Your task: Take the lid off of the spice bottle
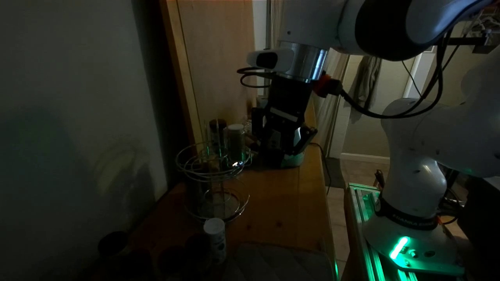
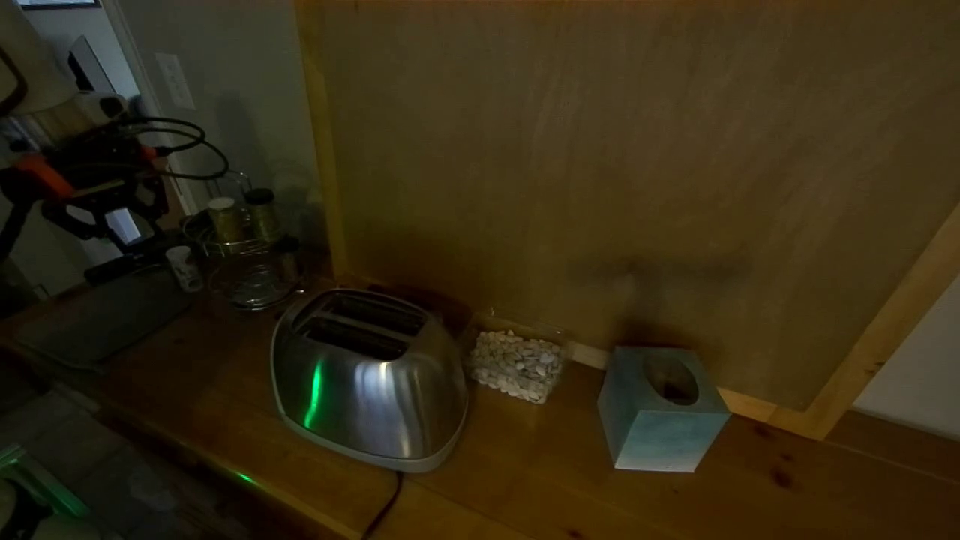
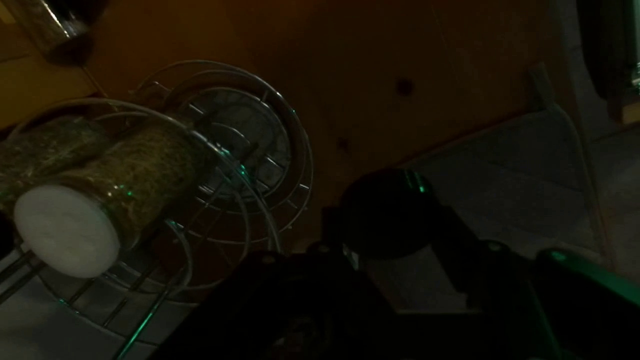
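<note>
My gripper (image 3: 387, 222) has its fingers on both sides of a dark round lid (image 3: 390, 207) and touches it in the wrist view. Whether a bottle is attached beneath this lid is too dark to tell. The gripper is raised beside the wire rack in both exterior views (image 1: 275, 152) (image 2: 135, 236). A spice bottle with a white lid (image 3: 67, 231) and dried herbs inside stands on the rack's upper tier; it also shows in both exterior views (image 1: 236, 144) (image 2: 226, 221). Beside it stands a bottle with a dark lid (image 1: 217, 127) (image 2: 262, 214).
The two-tier wire rack (image 1: 213, 177) stands near the wall. A white patterned container (image 1: 215, 240) and several dark jars stand in front of it by a grey mat (image 1: 273, 261). A toaster (image 2: 371, 375), a box of white pebbles (image 2: 517, 364) and a tissue box (image 2: 660, 409) stand farther along.
</note>
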`<control>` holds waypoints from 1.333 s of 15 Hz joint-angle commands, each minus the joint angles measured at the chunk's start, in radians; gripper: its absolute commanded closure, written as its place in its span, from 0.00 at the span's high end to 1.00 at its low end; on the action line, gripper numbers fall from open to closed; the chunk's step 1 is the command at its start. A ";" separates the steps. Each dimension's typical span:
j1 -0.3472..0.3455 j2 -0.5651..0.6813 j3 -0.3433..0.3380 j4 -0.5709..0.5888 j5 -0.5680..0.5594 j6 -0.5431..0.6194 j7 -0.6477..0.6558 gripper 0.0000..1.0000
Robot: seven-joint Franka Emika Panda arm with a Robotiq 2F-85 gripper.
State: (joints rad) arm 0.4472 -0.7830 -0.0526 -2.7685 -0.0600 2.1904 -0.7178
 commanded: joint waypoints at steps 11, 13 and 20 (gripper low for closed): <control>0.142 0.115 0.094 0.000 0.126 -0.008 -0.142 0.24; 0.182 0.139 0.090 -0.001 0.176 0.009 -0.184 0.24; 0.244 0.323 0.119 -0.002 0.295 0.105 -0.249 0.24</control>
State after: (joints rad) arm 0.6796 -0.5634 0.0496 -2.7717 0.1846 2.2270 -0.9389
